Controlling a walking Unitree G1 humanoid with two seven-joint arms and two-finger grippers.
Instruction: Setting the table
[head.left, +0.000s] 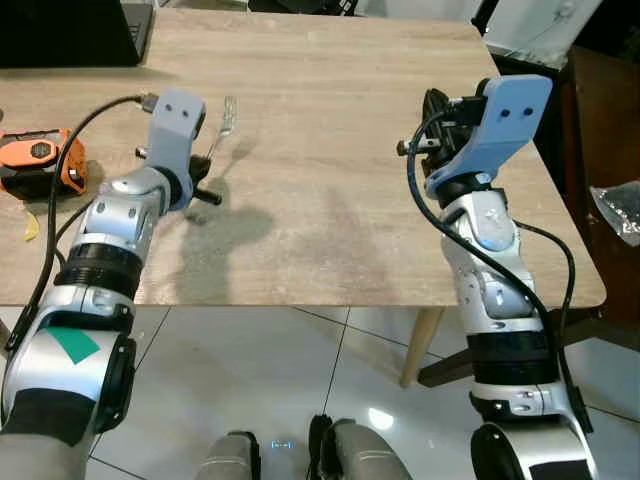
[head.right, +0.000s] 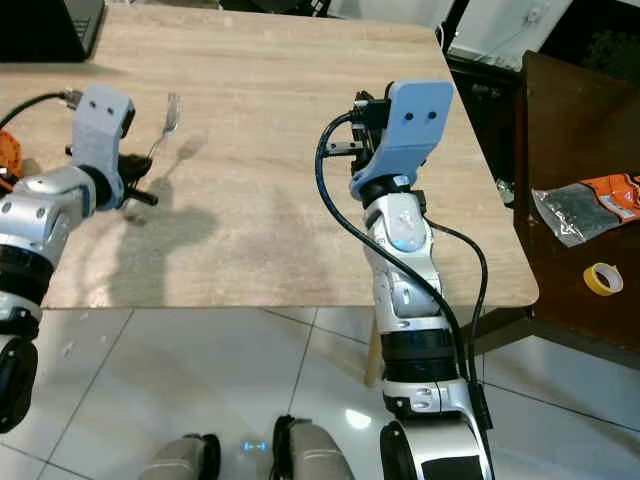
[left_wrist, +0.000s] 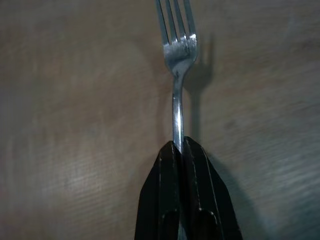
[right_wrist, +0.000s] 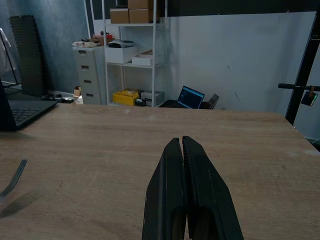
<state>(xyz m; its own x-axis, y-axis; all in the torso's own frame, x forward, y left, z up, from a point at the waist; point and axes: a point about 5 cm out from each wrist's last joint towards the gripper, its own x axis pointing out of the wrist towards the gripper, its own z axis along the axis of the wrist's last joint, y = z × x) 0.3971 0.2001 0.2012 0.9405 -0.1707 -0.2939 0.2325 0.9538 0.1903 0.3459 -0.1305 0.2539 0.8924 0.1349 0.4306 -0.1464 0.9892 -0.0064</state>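
Wooden table, left tool gripping fork (mid-table)

Desk: pale wood grain. Fork: silver. Left hand, right hand: black fingers, light blue mounts. Tape measure: orange and black.

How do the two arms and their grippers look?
Both arms are silver with black joint rings and loose black cables. The left arm bears a green mark. Each wrist has a pale blue mount. The left gripper and right gripper have long black fingers.
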